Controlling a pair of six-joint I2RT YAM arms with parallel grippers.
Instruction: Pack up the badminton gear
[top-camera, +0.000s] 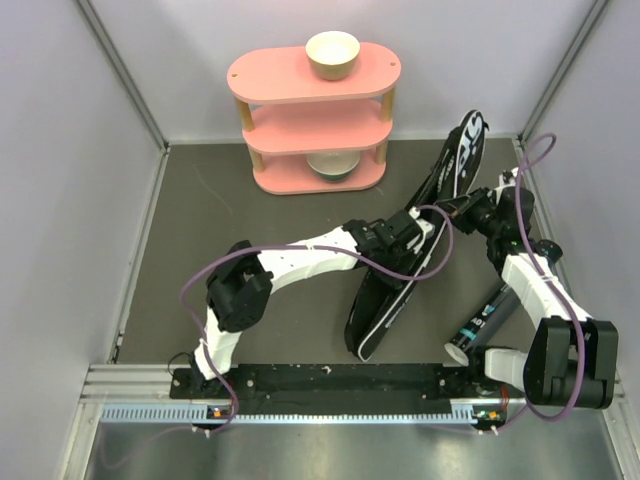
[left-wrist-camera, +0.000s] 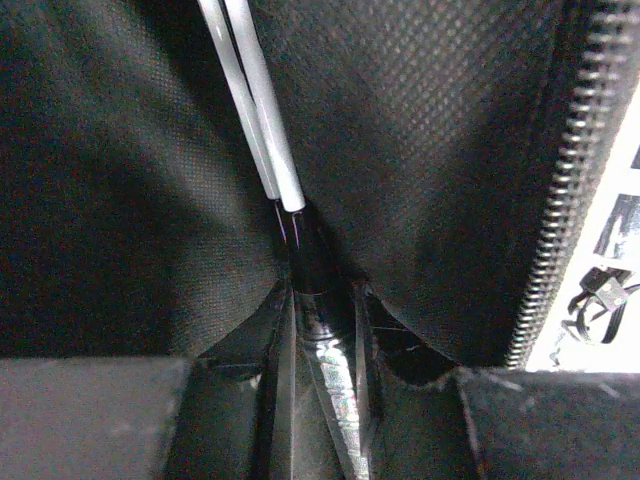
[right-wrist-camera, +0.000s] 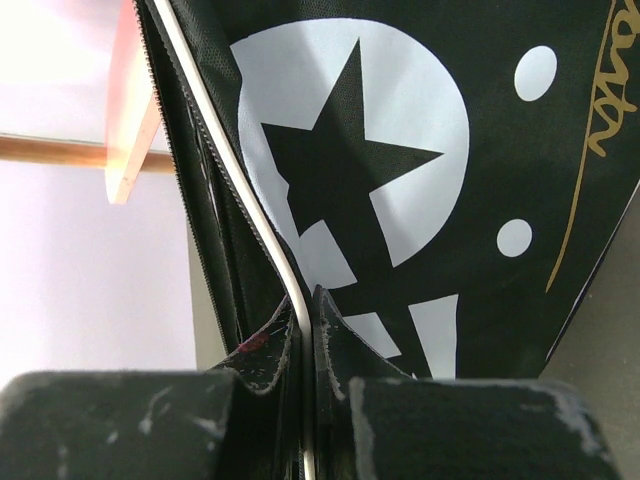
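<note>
Left claw (left-wrist-camera: 318, 312): narrowed around racket shaft (left-wrist-camera: 308, 262) inside bag (top-camera: 375, 312); clamping cannot be told.
Right claw (right-wrist-camera: 305, 312): pinched shut on bag rim (right-wrist-camera: 252, 225).
Tube (top-camera: 485, 320): laid on table (top-camera: 200, 250), outside bag.
Risk: shaft may be snagged on zipper (left-wrist-camera: 560, 200) if rim is let sag.
</note>
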